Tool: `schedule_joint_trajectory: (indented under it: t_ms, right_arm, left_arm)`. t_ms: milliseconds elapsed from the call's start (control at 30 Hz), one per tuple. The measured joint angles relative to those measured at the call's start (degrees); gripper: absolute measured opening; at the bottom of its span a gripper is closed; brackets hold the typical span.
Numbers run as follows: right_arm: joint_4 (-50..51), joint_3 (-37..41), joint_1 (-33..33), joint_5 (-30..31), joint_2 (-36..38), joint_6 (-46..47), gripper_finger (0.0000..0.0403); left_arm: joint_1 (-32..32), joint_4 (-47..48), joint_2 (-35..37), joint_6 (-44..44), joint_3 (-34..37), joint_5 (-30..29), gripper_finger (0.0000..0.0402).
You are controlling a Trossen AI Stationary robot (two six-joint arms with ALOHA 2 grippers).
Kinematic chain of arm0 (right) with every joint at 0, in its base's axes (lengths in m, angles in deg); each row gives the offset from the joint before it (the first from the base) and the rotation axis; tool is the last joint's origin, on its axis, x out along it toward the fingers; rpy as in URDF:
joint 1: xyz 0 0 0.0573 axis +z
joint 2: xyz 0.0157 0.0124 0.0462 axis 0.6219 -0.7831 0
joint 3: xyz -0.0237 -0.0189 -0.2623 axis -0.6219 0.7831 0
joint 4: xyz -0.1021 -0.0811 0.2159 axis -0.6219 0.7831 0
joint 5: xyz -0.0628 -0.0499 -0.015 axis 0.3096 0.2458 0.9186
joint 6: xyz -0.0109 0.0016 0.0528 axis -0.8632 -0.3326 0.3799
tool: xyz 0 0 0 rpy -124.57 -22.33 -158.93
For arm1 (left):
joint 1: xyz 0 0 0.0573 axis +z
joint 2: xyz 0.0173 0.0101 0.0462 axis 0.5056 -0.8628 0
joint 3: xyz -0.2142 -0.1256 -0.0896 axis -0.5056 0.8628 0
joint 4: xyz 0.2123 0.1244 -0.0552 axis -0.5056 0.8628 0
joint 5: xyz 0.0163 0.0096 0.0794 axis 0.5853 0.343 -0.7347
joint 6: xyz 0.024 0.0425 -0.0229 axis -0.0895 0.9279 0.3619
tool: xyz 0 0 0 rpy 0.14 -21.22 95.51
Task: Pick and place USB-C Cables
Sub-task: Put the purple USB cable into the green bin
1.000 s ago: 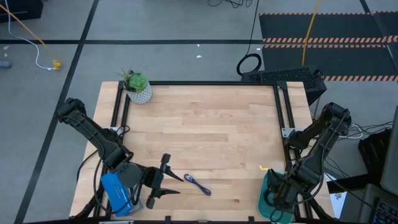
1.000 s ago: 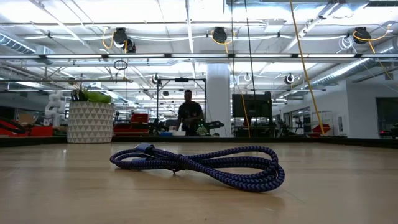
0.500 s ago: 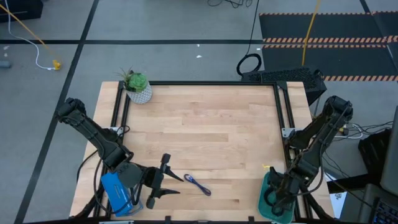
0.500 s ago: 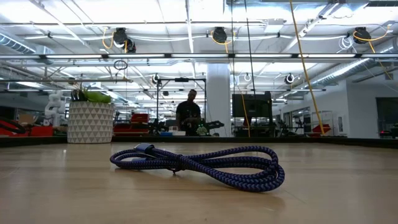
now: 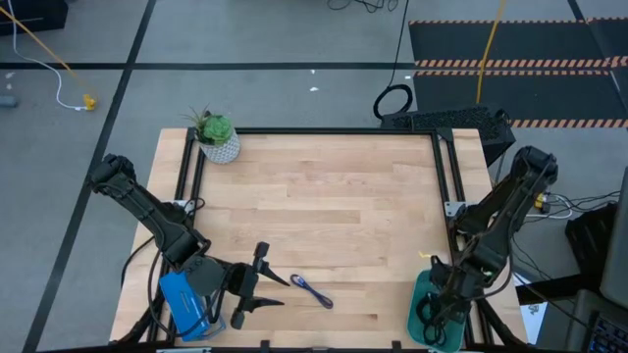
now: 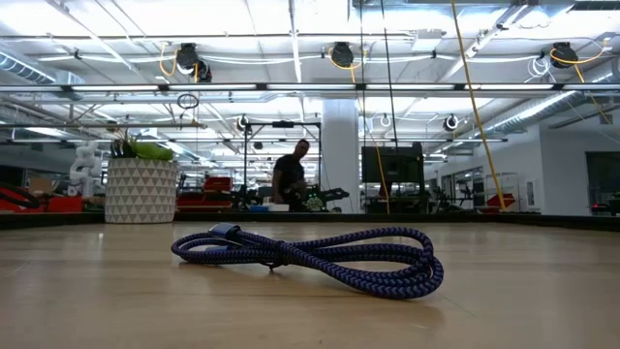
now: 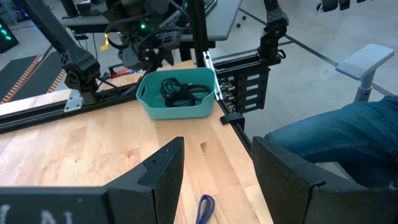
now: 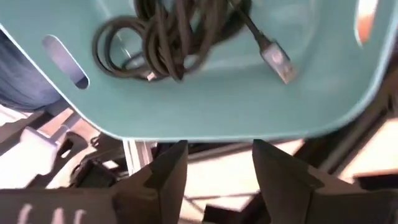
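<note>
Movement over the last second is all on your right arm: its right end effector (image 5: 439, 312) has sunk and shifted sideways a little above the teal tray (image 5: 417, 304), fingers spread and holding nothing. The black cables (image 8: 168, 37) lie tangled inside the tray, so you can judge that drop finished. One cable is left: the blue cable (image 5: 313, 292) lies coiled flat on the worktop (image 5: 324, 196), just beside your left end effector (image 5: 257, 284), which has not moved and is open and empty too.

Mind the near edge: both the blue cable and the tray sit close to it, and the tray is at the right corner by the frame rail. Between them the worktop gives you open room. The potted plant (image 5: 216, 136) stands well away at the far left corner.
</note>
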State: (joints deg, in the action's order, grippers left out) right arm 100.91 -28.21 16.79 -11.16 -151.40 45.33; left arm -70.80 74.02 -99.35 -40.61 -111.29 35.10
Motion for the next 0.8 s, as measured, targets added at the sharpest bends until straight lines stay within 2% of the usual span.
schedule_joint_trajectory:
  t_ms: [200, 367, 433, 667, 800]
  right_arm:
    - [-0.4, -2.6, 0.0, 1.3, 2.8, 4.4, 0.0182]
    - [-4.6, -6.7, 0.0, 13.8, 3.9, 3.6, 0.0178]
    - [-7.1, -7.8, 0.0, 16.8, 4.0, 4.2, 0.0177]
    - [-8.5, -11.0, -1.0, 18.0, 2.2, 6.9, 0.0176]
    - [-8.3, -13.4, -2.6, 18.7, 0.5, 4.5, 0.0176]
  left_arm:
    - [0.0, 0.0, 0.0, 0.0, 0.0, 0.0, 0.0191]
    - [0.0, 0.0, 0.0, 0.0, 0.0, 0.0, 0.0191]
    - [0.0, 0.0, 0.0, 0.0, 0.0, 0.0, 0.0191]
    - [0.0, 0.0, 0.0, 0.1, 0.0, -1.8, 0.0191]
    - [0.5, -0.3, 0.0, 0.1, 0.0, -2.9, 0.0191]
